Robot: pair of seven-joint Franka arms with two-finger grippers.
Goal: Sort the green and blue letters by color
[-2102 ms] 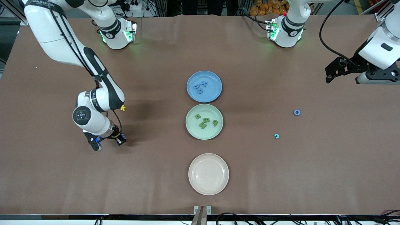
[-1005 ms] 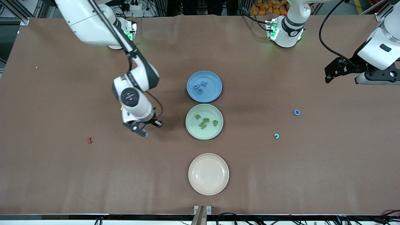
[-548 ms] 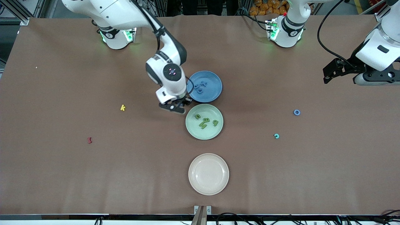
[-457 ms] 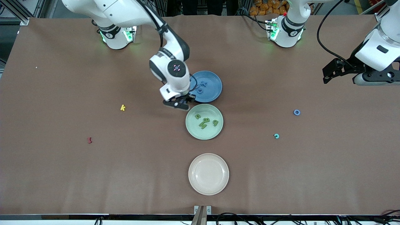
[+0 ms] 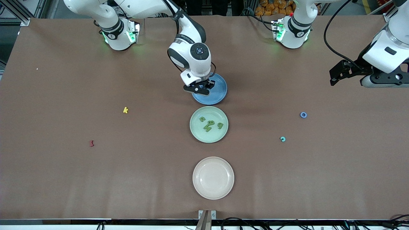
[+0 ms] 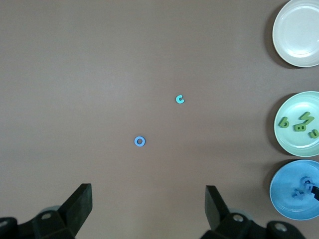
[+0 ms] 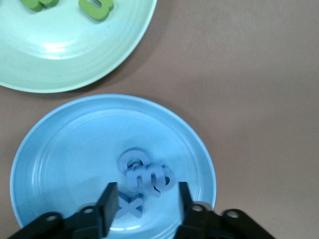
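1. Right gripper [image 5: 200, 89]: over the blue plate [image 5: 220, 94], fingers parted, holding nothing; blue letters [image 7: 147, 179] lie in the plate.
2. Green letters [image 5: 209, 124]: in the green plate [image 5: 195, 132].
3. Left gripper [image 6: 147, 209]: waiting, fingers spread, over bare table.

3 plates [image 5: 223, 95] stand in a row mid-table; a yellow k [image 5: 125, 110], red squiggle [image 5: 91, 143] and teal c [image 5: 282, 139] lie loose.

The desk [image 5: 64, 179] has a matt brown cover with faint creases, like paper or cloth. The blue plate [image 7: 60, 164], green plate [image 7: 75, 50] and cream plate [image 5: 213, 178] have a smooth, slightly glossy sheen. The blue letters [image 7: 147, 177] look matt and foam-like.
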